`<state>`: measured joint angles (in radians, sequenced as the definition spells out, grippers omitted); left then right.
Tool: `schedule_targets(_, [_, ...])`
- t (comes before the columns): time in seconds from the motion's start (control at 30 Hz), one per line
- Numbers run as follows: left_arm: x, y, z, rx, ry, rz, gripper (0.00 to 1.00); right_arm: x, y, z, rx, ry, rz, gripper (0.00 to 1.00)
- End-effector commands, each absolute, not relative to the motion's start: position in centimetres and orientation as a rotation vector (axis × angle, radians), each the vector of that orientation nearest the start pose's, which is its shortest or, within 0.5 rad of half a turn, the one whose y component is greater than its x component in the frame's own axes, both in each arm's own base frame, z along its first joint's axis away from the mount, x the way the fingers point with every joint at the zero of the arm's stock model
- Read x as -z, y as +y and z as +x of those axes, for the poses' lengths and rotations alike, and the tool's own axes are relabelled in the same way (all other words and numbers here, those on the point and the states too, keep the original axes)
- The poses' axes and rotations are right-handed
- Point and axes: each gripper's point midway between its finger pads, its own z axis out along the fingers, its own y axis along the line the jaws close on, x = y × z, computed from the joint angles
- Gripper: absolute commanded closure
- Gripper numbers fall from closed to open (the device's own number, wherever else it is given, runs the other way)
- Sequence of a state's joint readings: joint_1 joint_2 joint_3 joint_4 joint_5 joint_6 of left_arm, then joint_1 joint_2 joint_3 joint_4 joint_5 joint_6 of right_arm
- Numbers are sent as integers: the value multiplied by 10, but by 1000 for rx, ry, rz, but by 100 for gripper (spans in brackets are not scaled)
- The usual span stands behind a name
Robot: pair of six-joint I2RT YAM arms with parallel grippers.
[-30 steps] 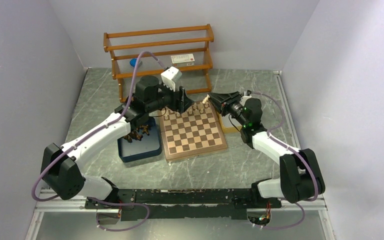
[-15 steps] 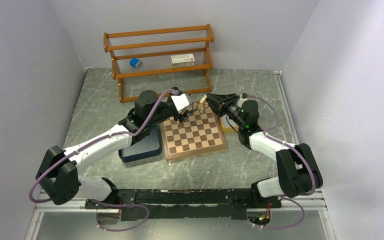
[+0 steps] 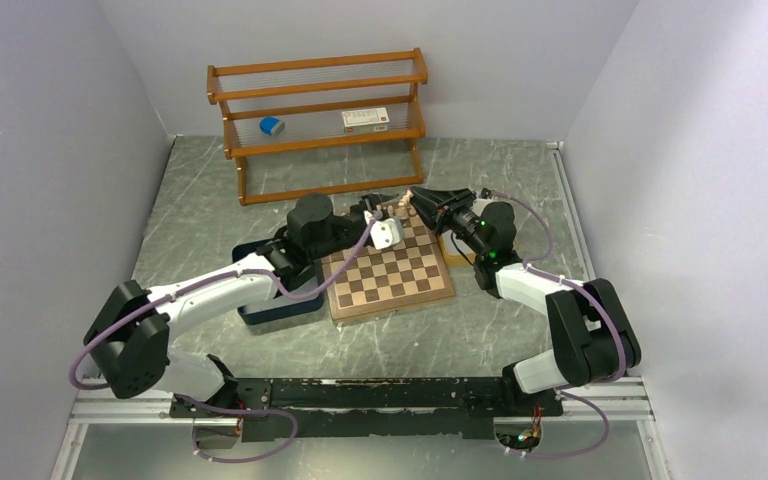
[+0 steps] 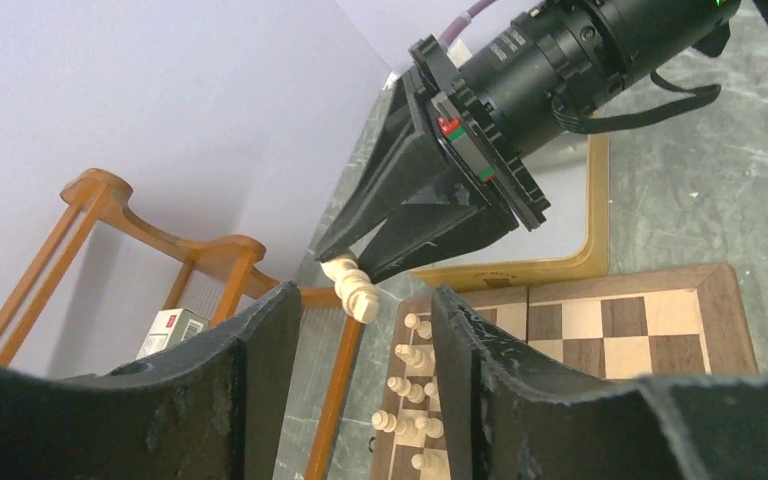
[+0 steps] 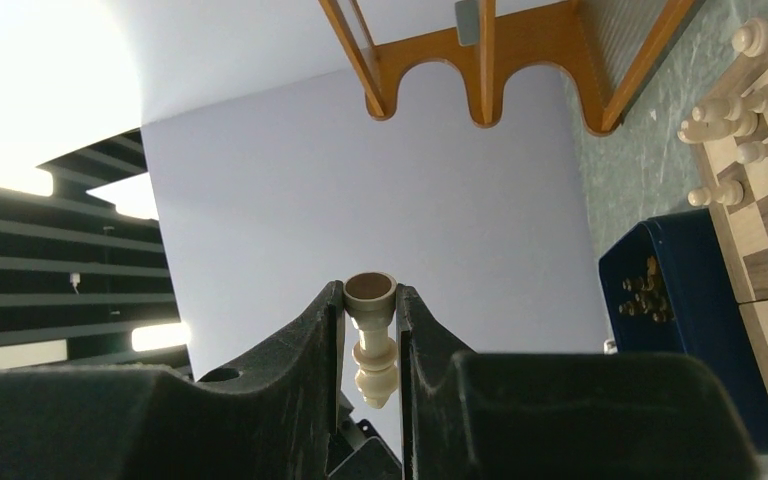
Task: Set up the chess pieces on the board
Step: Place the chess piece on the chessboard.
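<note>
- Above the far edge of the board (image 3: 390, 275), a cream piece (image 5: 373, 350) is hanging sideways in the right gripper (image 5: 371, 305), whose black jaws are clamping its base.
- It is showing a smooth, pale, turned body with knobbed rings and a round base with a brown underside.
- The left gripper (image 4: 365, 330) is hovering just beside it, its rough black fingers (image 4: 260, 370) standing apart and gripping nothing.
- More cream chessmen (image 4: 407, 395) are standing upright along the board's far rows, and the glossy brown-and-tan checks nearer the arms are offering open room.
- Dark chessmen (image 5: 645, 285) are sitting in the navy tray (image 5: 660, 330) just left of the board.
- A yellow-rimmed tray (image 4: 520, 270) is showing at the board's right, and the slatted wooden rack (image 3: 320, 110) is standing close behind both grippers on the veined green table (image 3: 500, 330).
</note>
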<state>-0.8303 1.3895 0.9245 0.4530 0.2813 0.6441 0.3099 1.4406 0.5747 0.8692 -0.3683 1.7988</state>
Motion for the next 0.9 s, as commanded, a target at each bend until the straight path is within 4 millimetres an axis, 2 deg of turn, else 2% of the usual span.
schedule_targets(0.0, [-282, -370, 301, 273, 942, 1252, 42, -243, 223, 360, -1870, 1617, 1021, 82])
schedule_targets(0.17, [-271, -375, 306, 194, 938, 1295, 39, -242, 222, 357, -1889, 1612, 1027, 83])
schedule_targets(0.6, [-277, -380, 314, 117, 924, 1251, 45, -247, 224, 353, -1901, 1622, 1005, 83])
schedule_targets(0.87, [-279, -382, 310, 124, 902, 1257, 53, -249, 223, 351, -1897, 1625, 1002, 83])
